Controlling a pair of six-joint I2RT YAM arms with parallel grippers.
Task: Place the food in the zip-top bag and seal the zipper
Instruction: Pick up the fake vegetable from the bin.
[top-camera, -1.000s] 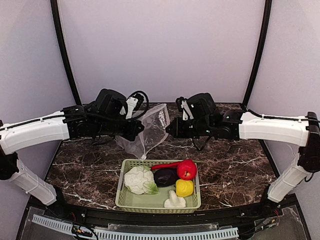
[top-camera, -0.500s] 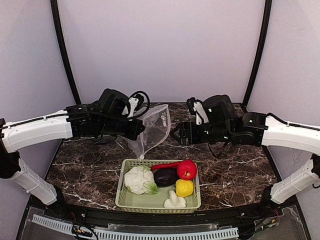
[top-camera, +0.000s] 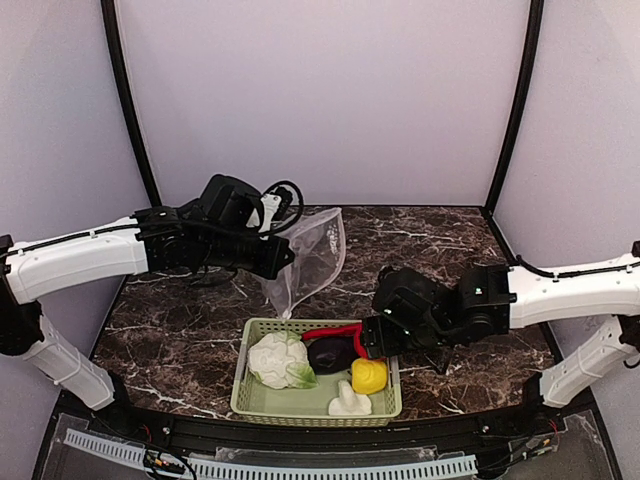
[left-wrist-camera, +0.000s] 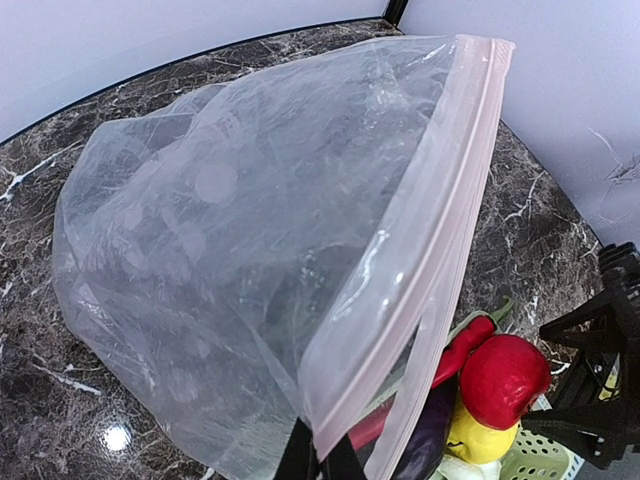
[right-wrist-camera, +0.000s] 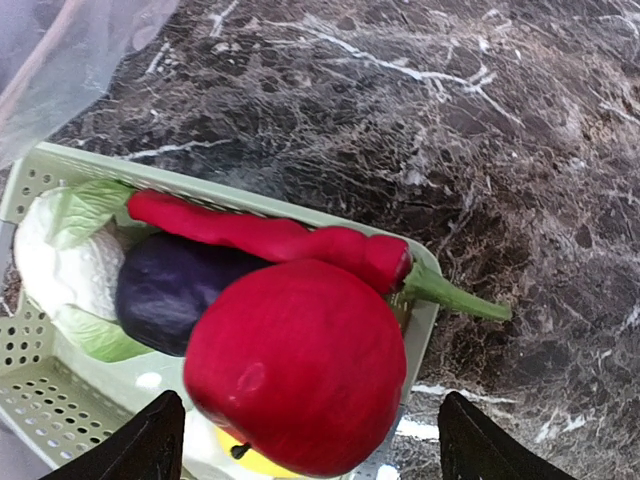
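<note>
My left gripper (top-camera: 283, 262) is shut on the pink zipper (left-wrist-camera: 440, 220) edge of the clear zip-top bag (top-camera: 312, 255), which hangs above the table with its mouth slightly parted. The food lies in the green basket (top-camera: 245, 385): cauliflower (top-camera: 278, 360), eggplant (top-camera: 330, 353), red chili (top-camera: 325, 331), yellow pepper (top-camera: 368, 376) and mushroom (top-camera: 349, 403). In the right wrist view the red pepper (right-wrist-camera: 300, 365) sits on top of the pile. My right gripper (right-wrist-camera: 318, 440) is open, one finger on each side of that pepper and apart from it.
The basket stands near the table's front edge, between the two arms. Dark marble tabletop (top-camera: 470, 260) surrounds it. Black corner posts and pale walls close the back and sides.
My right gripper has let go of the bag's edge, opened wide and swung down toward the front to the basket's right end. The left gripper still holds the bag, at the same height.
</note>
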